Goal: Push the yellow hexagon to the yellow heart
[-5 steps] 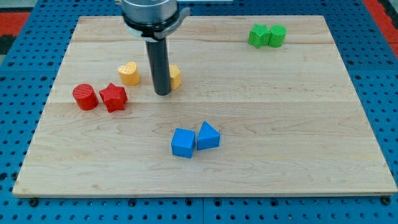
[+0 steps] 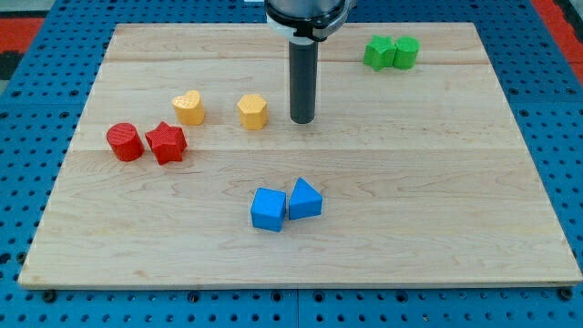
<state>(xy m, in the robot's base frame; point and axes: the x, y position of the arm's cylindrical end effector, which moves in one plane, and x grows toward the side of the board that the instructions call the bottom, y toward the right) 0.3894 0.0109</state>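
Note:
The yellow hexagon [image 2: 252, 111] lies on the wooden board [image 2: 410, 182], left of centre in the upper half. The yellow heart [image 2: 189, 107] lies a short way to its left, with a clear gap between them. My tip [image 2: 301, 120] rests on the board just to the right of the hexagon, a small gap away and not touching it. The dark rod rises straight up from the tip to the view's top.
A red cylinder [image 2: 124, 143] and a red star [image 2: 166, 142] sit side by side at the left. Two blue blocks [image 2: 285, 205] touch each other below centre. Two green blocks [image 2: 392, 52] sit together at the top right.
My tip has moved from the hexagon's left side, where the rod hid part of it, over to its right side. The hexagon now shows in full. The blocks have stayed put.

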